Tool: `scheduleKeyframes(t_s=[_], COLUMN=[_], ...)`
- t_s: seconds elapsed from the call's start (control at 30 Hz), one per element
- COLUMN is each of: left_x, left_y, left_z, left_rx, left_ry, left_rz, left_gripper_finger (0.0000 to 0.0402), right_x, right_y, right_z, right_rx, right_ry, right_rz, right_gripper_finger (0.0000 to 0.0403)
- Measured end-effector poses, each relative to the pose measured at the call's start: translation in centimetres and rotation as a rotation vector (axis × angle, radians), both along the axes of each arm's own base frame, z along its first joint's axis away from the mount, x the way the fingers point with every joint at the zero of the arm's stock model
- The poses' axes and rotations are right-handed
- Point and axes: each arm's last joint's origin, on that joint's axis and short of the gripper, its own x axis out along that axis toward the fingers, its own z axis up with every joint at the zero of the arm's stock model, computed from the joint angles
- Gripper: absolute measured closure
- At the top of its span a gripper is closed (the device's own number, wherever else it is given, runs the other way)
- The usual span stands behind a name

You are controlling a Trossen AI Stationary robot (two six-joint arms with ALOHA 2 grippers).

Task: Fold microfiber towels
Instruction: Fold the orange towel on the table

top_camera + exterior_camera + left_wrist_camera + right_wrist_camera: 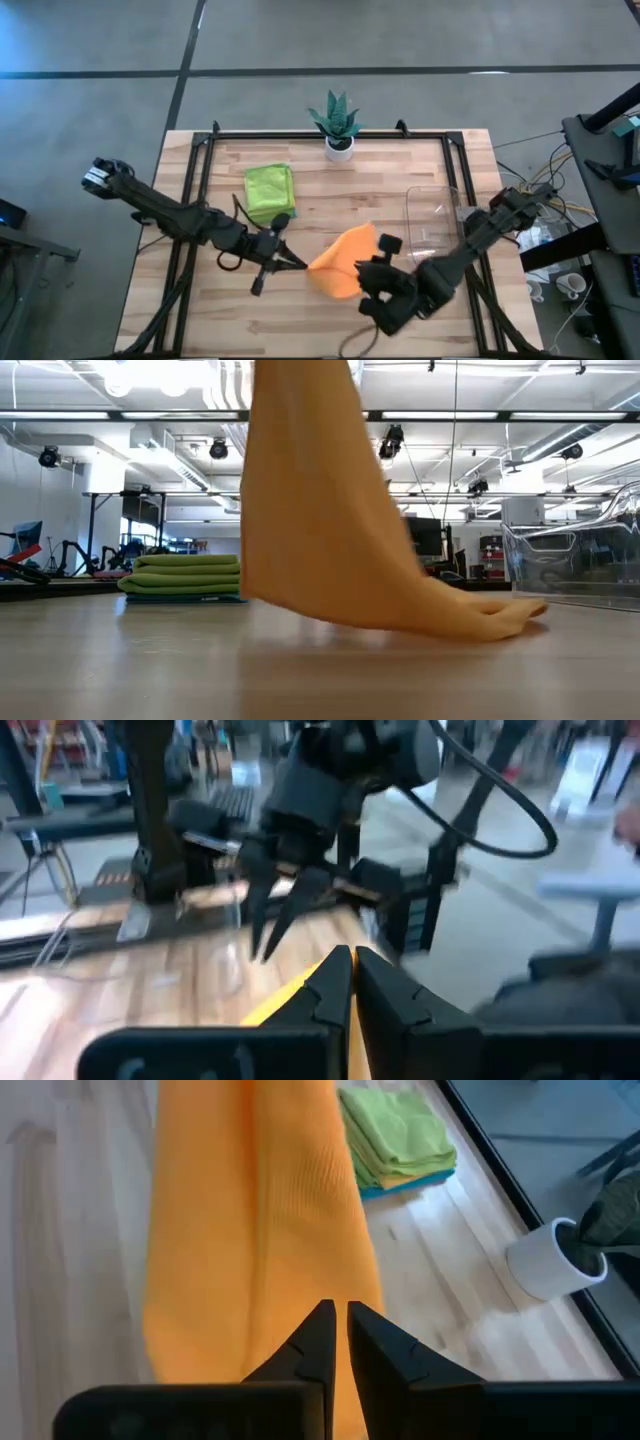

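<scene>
The left gripper (pixel 297 264) is closed on one corner of the soft orange microfiber towel (pixel 345 262), and the right gripper (pixel 362 270) is slightly open beside it, holding nothing. The towel is held lifted by the left gripper alone, its lower end trailing on the wooden table (pixel 200 310). Both arms are stretched toward the table's middle. A folded stack of lime green towels (pixel 269 190) lies well apart, near the small potted plant (pixel 337 122).

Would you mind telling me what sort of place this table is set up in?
Most likely a robotics lab or workshop: the wooden table stands on a bare concrete floor, ceiling lights and pipes run overhead, and equipment stands fill the room behind.
</scene>
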Motion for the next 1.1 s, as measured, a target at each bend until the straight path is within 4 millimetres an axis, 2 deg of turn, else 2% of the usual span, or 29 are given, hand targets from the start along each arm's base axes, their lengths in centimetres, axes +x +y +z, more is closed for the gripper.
scheduleKeyframes(t_s=[0.1, 0.2, 0.37, 0.47, 0.73, 0.93, 1.1], left_x=[0.1, 0.0, -0.7, -1.0, -1.5, -2.3, -2.4], left_y=[0.0, 0.1, 0.4, 0.4, 0.4, 1.0, 1.0], left_z=[1.0, 0.5, -1.4, -2.1, -1.4, -0.3, -0.5], left_rx=[0.065, 0.101, 0.115, 0.135, 0.129, 0.120, 0.128], left_ry=[0.103, 0.203, 0.349, 0.396, 0.359, 0.315, 0.330], left_rz=[0.002, 0.008, 0.032, 0.032, 0.028, 0.076, 0.080], left_gripper_finger=[0.0401, 0.0401, 0.0401, 0.0401, 0.0401, 0.0401, 0.0401], right_x=[-0.8, -1.1, -0.9, -0.6, 0.3, 0.7, 1.1], right_y=[0.9, 1.1, 0.6, -0.1, -1.8, -2.1, -2.5], right_z=[-1.2, -2.9, -6.3, -7.3, -7.2, -10.2, -12.8], right_rx=[-0.017, -0.004, 0.035, 0.024, -0.020, 0.032, 0.070], right_ry=[-0.026, 0.001, 0.140, 0.174, 0.176, 0.195, 0.238], right_rz=[-0.022, -0.049, -0.063, -0.059, -0.067, 0.007, 0.183], right_gripper_finger=[0.0376, 0.0364, 0.0309, 0.0269, 0.0213, 0.0209, 0.0211])
